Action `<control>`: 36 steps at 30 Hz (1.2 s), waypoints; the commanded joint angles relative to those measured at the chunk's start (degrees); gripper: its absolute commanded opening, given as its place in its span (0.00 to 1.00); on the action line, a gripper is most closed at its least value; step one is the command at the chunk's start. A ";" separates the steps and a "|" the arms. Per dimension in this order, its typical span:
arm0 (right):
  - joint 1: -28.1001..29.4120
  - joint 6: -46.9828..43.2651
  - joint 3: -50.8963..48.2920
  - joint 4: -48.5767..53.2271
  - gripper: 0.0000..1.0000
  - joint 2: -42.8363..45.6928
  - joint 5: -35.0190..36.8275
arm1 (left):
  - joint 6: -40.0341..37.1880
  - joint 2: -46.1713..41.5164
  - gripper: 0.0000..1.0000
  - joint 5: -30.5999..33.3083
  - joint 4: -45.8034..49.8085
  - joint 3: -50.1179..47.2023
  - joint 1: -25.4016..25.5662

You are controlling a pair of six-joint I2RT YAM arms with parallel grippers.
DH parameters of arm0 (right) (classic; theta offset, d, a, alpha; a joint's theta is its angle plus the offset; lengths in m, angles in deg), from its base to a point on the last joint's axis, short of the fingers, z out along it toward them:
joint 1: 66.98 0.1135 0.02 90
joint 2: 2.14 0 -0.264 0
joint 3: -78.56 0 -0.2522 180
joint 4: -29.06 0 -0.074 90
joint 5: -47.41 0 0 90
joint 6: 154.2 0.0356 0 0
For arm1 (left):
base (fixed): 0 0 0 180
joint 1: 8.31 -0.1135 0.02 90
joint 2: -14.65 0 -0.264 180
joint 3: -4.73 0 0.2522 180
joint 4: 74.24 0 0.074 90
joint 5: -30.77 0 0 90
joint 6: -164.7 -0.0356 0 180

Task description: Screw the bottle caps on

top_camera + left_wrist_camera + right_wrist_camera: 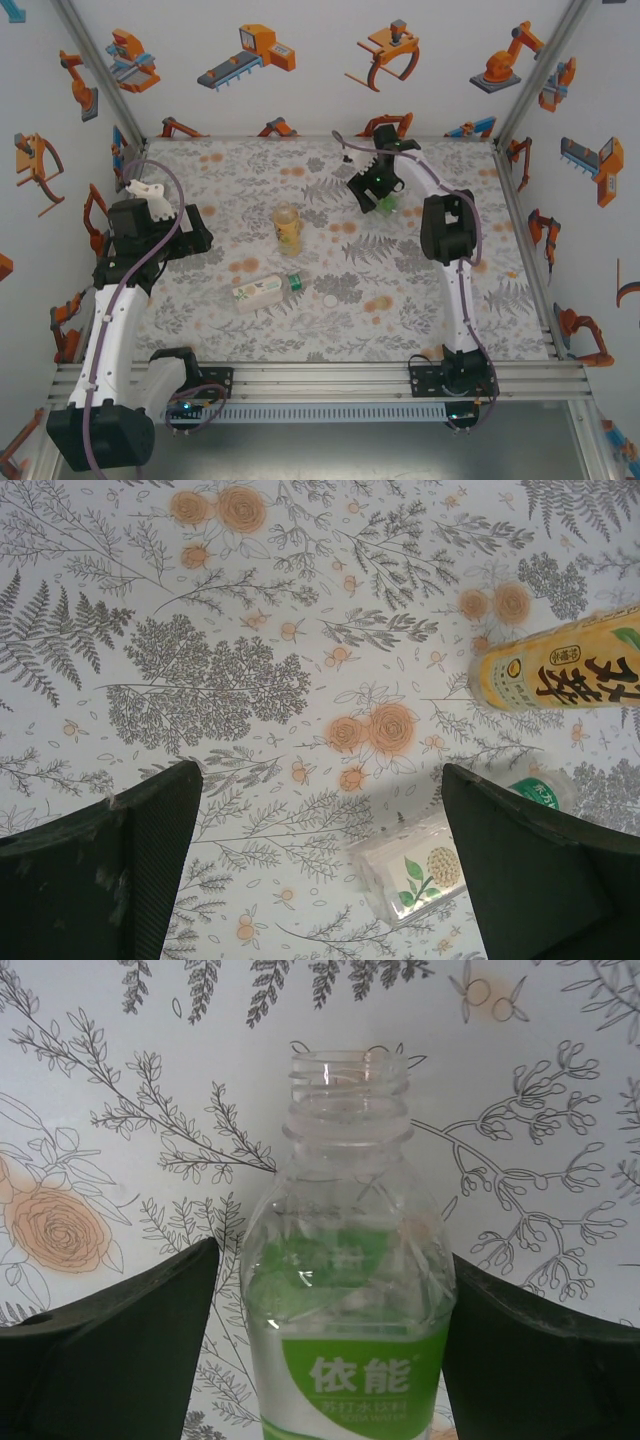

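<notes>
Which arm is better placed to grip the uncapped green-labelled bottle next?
Right: the right hand straddles the green-labelled bottle, a finger on each side. The left hand hangs open far across the table.

We see a table under a cloth printed with grey ferns and orange roses. White walls close three sides and carry orange and blue robot drawings. Aluminium posts rise at the far corners, and slotted aluminium rails run along the near edge. The light is even.
</notes>
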 commanded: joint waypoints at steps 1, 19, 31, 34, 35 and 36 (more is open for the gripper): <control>0.64 -0.30 2.24 2.34 0.70 -1.24 0.71 | -0.79 0.16 0.97 -1.52 0.67 0.49 -0.44; 1.75 4.27 -1.53 0.69 0.48 6.04 -0.80 | 1.01 -2.11 0.97 -5.35 -1.91 -0.19 -0.40; 3.22 12.45 -29.33 -14.36 0.45 28.91 -2.98 | 1.89 -2.45 0.97 -9.11 -3.98 0.26 2.08; 3.83 14.48 -35.67 -16.94 0.44 35.17 -3.23 | 2.12 -2.37 0.98 -10.32 -4.44 1.09 3.28; 3.92 15.48 -37.96 -18.15 0.44 37.33 -3.43 | 2.27 -2.40 0.98 -11.54 -5.05 1.26 3.68; 4.09 16.31 -39.92 -19.26 0.43 39.14 -3.69 | 2.55 -2.50 0.98 -12.63 -5.74 1.28 4.07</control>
